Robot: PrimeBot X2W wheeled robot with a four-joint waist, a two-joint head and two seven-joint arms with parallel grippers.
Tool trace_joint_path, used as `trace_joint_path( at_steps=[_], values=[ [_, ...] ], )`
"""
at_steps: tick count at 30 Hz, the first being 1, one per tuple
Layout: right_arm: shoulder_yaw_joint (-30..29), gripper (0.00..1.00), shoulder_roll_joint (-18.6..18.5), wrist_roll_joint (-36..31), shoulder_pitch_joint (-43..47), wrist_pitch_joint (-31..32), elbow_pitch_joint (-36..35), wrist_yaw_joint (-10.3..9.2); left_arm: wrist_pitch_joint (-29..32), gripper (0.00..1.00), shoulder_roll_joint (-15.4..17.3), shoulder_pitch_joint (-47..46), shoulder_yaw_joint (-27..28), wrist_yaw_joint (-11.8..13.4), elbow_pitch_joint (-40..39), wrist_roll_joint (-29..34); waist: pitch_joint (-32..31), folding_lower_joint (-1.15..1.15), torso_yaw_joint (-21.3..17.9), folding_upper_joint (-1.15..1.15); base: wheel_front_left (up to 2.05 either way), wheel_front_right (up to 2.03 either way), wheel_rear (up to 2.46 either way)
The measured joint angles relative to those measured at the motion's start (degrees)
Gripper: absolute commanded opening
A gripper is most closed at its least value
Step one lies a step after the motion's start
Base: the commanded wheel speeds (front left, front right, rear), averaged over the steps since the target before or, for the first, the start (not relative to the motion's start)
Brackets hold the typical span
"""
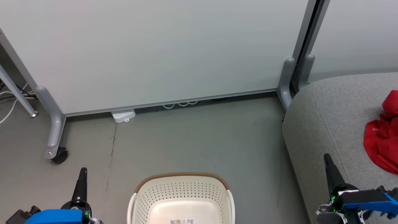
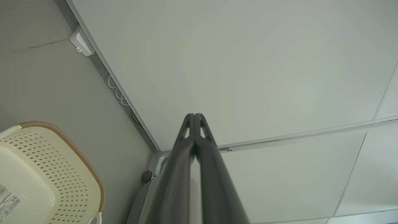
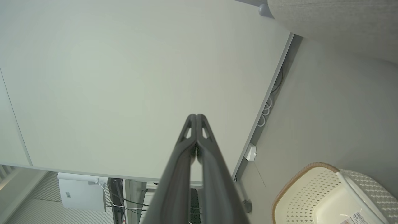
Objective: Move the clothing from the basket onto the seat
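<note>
Head view: we see left pincer (image 1: 82, 174) and right pincer (image 1: 328, 159) together, empty. Between them sits the basket (image 1: 182, 189); the clothing (image 1: 382, 140) lies on the seat (image 1: 329, 118), right of right pincer. The cropped basket may hide a garment.

The grey floor (image 1: 192, 140) carried the cream basket (image 1: 182, 175) at 6 o'clock of the head view. From the basket, a white power strip (image 1: 123, 116) lay at 11 o'clock and the grey seat (image 1: 329, 118) stood at 2 o'clock, with red clothing (image 1: 384, 140) on its 3 o'clock side.
</note>
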Motion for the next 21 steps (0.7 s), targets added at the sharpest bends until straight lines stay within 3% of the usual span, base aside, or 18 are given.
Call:
trace_joint_path(
  at_steps=[21],
  values=[
    [-0.5,0.00,0.0,10.2,-1.1,1.3,0.2,-0.01,2.4,0.00,-0.1,-0.6,1.3,-0.1,-1.1,-8.6,-0.1,0.00,-0.3,0.00,0.00,0.00,0.00]
  ],
)
